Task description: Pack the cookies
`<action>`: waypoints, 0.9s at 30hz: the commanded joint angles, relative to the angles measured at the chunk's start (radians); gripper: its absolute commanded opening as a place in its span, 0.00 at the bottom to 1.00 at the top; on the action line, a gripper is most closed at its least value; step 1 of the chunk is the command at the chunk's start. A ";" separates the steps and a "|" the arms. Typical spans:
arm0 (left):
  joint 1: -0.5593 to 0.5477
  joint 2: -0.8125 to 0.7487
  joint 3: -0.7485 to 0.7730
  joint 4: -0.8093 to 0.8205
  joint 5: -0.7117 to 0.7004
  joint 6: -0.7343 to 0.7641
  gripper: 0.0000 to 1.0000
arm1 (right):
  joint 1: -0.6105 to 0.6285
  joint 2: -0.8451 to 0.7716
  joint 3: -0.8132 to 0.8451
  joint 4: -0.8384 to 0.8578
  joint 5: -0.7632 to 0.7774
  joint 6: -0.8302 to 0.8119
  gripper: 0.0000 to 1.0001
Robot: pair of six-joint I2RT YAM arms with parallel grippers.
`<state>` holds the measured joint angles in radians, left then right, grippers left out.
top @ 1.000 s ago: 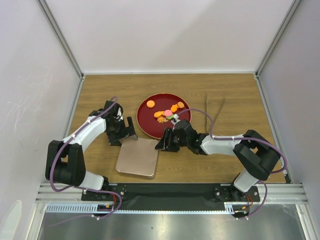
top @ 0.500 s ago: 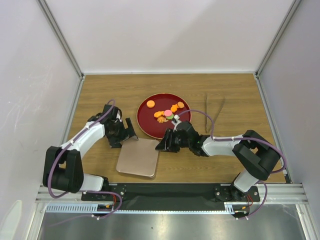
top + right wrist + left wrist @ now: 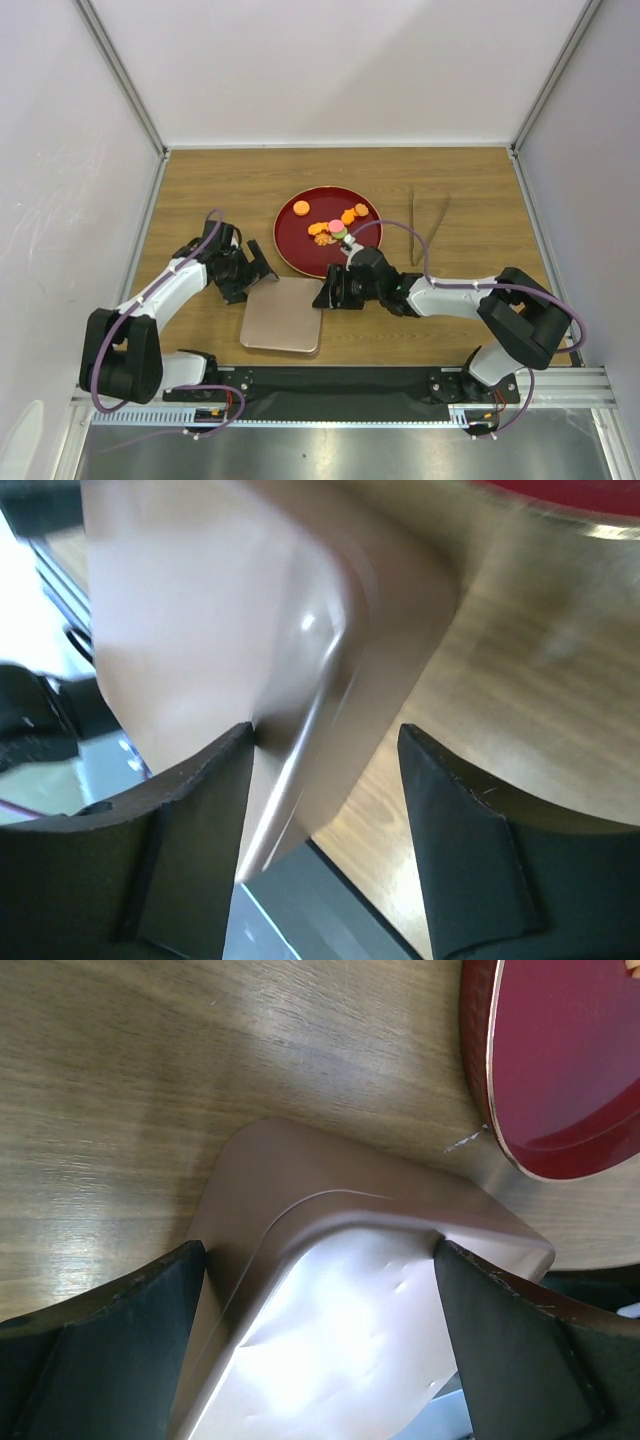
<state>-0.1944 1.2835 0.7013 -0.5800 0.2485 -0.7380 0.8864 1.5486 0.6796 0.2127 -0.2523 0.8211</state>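
top view: the cookies (image 3: 335, 228) sit on the red plate (image 3: 296, 246), just beyond my right claw (image 3: 323, 295) and farther from my left claw (image 3: 255, 275). left wrist: the left claw is spread wide astride a corner of the lid (image 3: 330, 1260). right wrist: the right claw is partly open around the lid's edge, not clamped.
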 commanded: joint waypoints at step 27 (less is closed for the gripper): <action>-0.004 0.039 -0.092 -0.066 -0.147 -0.090 0.99 | 0.276 -0.035 0.043 -0.361 0.061 -0.178 0.52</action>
<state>-0.1944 1.2812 0.6830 -0.5613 0.2489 -0.7864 1.1297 1.4509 0.7105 -0.0025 -0.2089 0.6804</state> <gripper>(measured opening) 0.993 0.519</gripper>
